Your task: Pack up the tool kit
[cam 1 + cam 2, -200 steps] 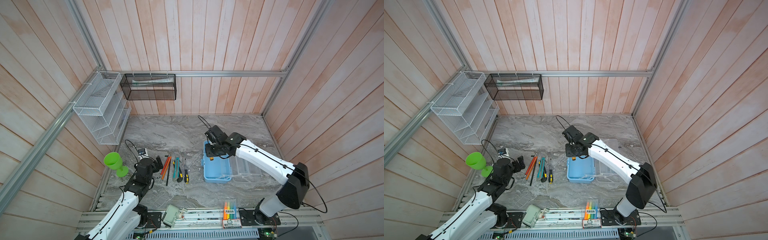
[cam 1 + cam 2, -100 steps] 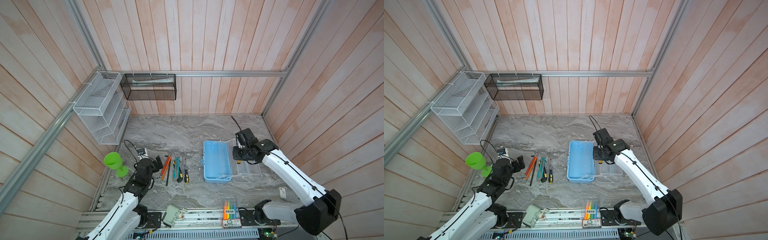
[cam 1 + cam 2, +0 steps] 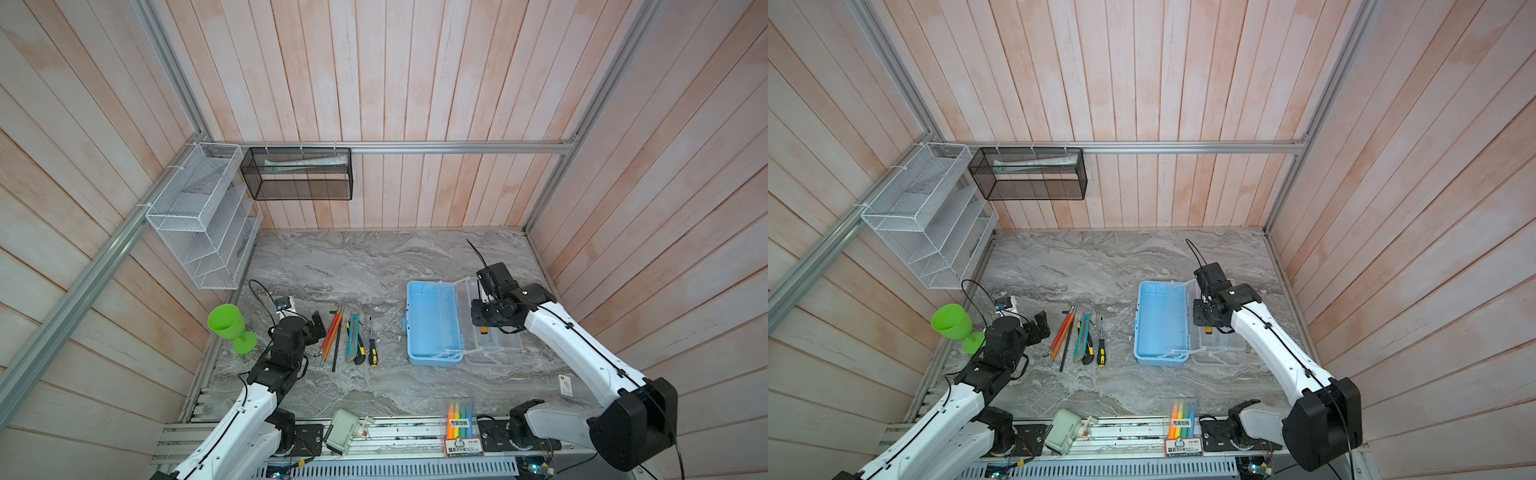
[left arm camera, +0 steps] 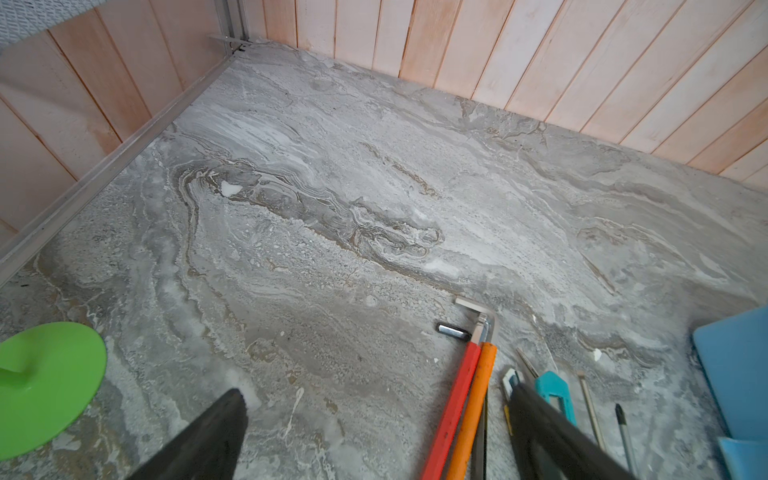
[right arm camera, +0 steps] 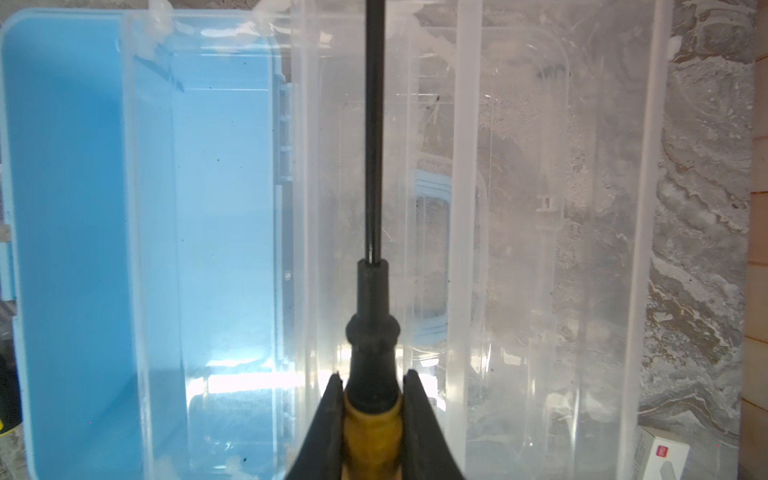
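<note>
**Right hand holds screwdriver over open case**

Right hand (image 5: 371, 405) pinching a yellow-and-black screwdriver (image 5: 371, 316) by the handle, above the clear lid (image 3: 494, 328), which lies folded flat beside the blue case (image 3: 432, 324) on the bench (image 3: 353, 266). Case interior looks bare. Left hand (image 4: 374, 432) spread wide, holding nothing, hovering low at the row of loose tools: two orange-handled tools (image 3: 331, 336), teal knife (image 3: 353, 338), another screwdriver (image 3: 372, 347). Green goblet (image 3: 228, 326) at bench's left edge. Highlighter pack (image 3: 459, 424) on front rail.

We note the glossy light-blue plastic case (image 5: 75, 232), its clear plastic lid (image 5: 519, 208), the matt veined marble-look tabletop (image 4: 332, 208), and the wood-plank walls (image 3: 415, 83).
</note>
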Action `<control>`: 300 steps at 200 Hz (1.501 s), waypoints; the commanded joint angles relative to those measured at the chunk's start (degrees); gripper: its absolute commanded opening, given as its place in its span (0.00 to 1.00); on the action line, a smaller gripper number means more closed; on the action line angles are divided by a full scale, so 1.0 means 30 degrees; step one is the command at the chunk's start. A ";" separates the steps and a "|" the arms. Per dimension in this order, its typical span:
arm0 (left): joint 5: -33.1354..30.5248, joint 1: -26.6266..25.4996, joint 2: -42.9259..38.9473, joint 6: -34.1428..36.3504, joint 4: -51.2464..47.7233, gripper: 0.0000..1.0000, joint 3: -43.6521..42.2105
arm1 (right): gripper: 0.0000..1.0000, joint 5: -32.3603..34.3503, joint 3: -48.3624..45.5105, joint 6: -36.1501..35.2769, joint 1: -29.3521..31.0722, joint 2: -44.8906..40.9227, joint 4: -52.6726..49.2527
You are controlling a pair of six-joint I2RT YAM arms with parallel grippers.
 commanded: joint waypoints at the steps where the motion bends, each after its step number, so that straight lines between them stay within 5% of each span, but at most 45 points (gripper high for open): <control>1: -0.0008 0.0112 0.0106 -0.0043 0.0207 1.00 0.0567 | 0.21 -0.0514 0.0110 -0.0105 -0.0096 0.0124 0.0376; 18: 0.0021 0.0113 0.0199 -0.0041 0.0244 1.00 0.0616 | 0.31 -0.0756 0.0399 -0.0110 -0.0096 0.0123 0.0265; 73: 0.0080 0.0137 0.0303 -0.0013 0.0283 1.00 0.0639 | 0.34 0.0439 0.2944 0.0662 0.0599 0.0376 -0.1168; 132: 0.0036 0.0186 0.0411 -0.0058 0.0229 1.00 0.0680 | 0.34 -0.0120 0.3706 0.3514 0.6288 0.1225 0.1458; 189: 0.0314 0.0260 0.0849 0.0063 0.0290 1.00 0.0844 | 0.34 -0.1811 0.3541 0.6158 1.1525 0.6222 0.6611; 300: 0.0371 0.0316 0.0713 0.0042 0.0297 1.00 0.0786 | 0.33 -0.3609 0.4198 0.7108 1.2968 1.2014 0.8873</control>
